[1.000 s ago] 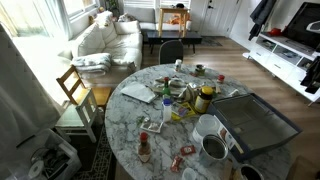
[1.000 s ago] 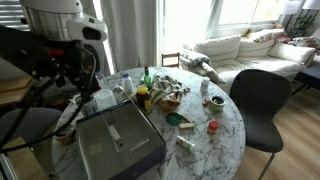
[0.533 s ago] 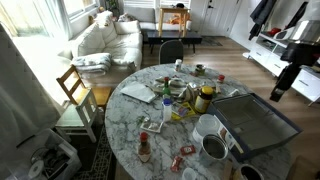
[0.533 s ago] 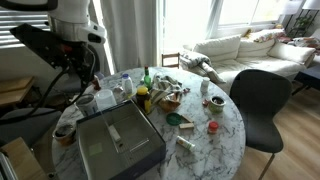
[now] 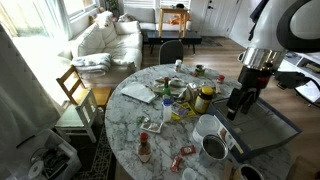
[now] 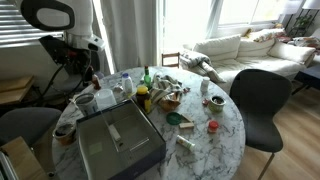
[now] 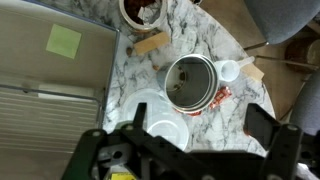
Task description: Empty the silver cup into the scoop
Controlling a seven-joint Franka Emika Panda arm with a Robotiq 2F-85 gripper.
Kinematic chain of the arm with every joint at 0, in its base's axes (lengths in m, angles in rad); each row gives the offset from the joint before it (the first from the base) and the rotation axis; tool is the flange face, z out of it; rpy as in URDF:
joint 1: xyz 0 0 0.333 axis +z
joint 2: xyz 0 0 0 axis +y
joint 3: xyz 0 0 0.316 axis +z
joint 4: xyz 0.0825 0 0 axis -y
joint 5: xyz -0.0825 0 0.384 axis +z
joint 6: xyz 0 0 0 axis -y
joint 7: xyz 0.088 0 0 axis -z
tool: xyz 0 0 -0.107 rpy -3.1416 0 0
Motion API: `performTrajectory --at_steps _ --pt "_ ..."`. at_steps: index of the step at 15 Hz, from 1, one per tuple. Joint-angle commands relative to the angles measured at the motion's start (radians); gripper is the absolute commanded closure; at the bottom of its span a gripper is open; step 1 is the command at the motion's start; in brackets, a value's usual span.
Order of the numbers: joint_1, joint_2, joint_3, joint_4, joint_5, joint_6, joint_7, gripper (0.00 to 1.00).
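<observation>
My gripper point(image 7: 185, 135) is open and empty, with the jaws wide apart. It hangs above the table's edge, over the silver cup with a dark inside point(image 7: 188, 82) and the plain white cup point(image 7: 152, 117). It also shows in both exterior views point(image 5: 233, 108) point(image 6: 88, 82). The silver cup stands close to the gripper, beside the tray. A small white scoop-like piece point(image 7: 232, 70) lies beside the silver cup.
A grey tray point(image 5: 262, 125) point(image 6: 115, 140) with a yellow note point(image 7: 65, 40) lies beside the cups. A brown bowl point(image 7: 143, 9) stands past them. Bottles, jars and wrappers crowd the marble table's middle point(image 5: 190, 95). Chairs stand around it.
The arm has swung in from the side and come down over the cups by the tray. The things on the table have not moved.
</observation>
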Motion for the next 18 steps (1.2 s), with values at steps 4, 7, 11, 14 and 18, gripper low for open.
performTrajectory --at_steps 4,7,11,14,18 --pt "-0.01 -0.009 -0.001 0.002 0.001 -0.002 -0.004 0.0" --pt "0.002 0.053 0.034 0.019 0.055 0.035 0.147 0.0" --pt "0.028 0.111 0.107 -0.009 0.128 0.218 0.398 0.0" --pt "0.047 0.15 0.154 -0.038 0.124 0.374 0.589 0.0" --pt "0.062 0.177 0.182 -0.078 0.073 0.483 0.846 0.0"
